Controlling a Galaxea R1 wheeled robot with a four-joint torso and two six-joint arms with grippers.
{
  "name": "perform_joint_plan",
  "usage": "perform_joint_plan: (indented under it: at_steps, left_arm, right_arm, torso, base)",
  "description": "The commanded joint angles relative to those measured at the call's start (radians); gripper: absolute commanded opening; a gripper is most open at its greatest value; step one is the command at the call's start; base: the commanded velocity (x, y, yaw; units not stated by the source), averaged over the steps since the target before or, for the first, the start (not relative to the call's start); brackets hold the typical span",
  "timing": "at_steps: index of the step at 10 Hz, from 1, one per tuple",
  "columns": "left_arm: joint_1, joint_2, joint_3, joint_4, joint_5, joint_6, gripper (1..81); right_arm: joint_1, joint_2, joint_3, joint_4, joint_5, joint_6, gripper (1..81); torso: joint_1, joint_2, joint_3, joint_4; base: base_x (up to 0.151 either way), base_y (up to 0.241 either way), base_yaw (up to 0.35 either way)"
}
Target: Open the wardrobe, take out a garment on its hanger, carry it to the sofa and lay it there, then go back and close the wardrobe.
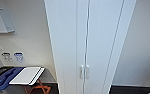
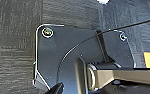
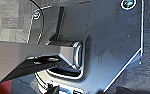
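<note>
So from the head view, the wardrobe [image 1: 91, 37] stands dead ahead with both doors shut, its small paired handles [image 1: 84, 72] side by side low on the door seam. Off to the left there's a white board [image 1: 26, 75] lying flat next to something blue [image 1: 4, 78], under a wall-mounted holder [image 1: 2, 20]. Both wrist views look down at dark carpet [image 2: 13, 37]; can't tell whether either hand is released or clenched.

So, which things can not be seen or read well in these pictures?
- Wardrobe inside: hidden by its shut doors, head view.
- Wardrobe top and foot: cut off by the picture's edges.
- Wall labels: too small and blurred to read.
</note>
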Motion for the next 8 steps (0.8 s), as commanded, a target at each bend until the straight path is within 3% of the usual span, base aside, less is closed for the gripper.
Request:
perform_joint_plan:
  at_steps: [1, 8]
  left_arm:
    - [-0.031, -0.019, 0.011, 0.015, 0.048, 0.0, 81.1]
    - [-0.031, -0.019, 0.013, 0.015, 0.048, 0.0, 81.1]
  right_arm:
    - [0.031, 0.002, 0.006, -0.012, -0.059, -0.005, 81.1]
    - [0.037, 0.007, 0.006, -0.024, -0.072, -0.005, 81.1]
  torso:
    - [0.0, 0.0, 0.0, 0.0]
    - [0.0, 0.0, 0.0, 0.0]
  base:
    - [0.094, 0.0, 0.0]
    - [0.094, 0.0, 0.0]
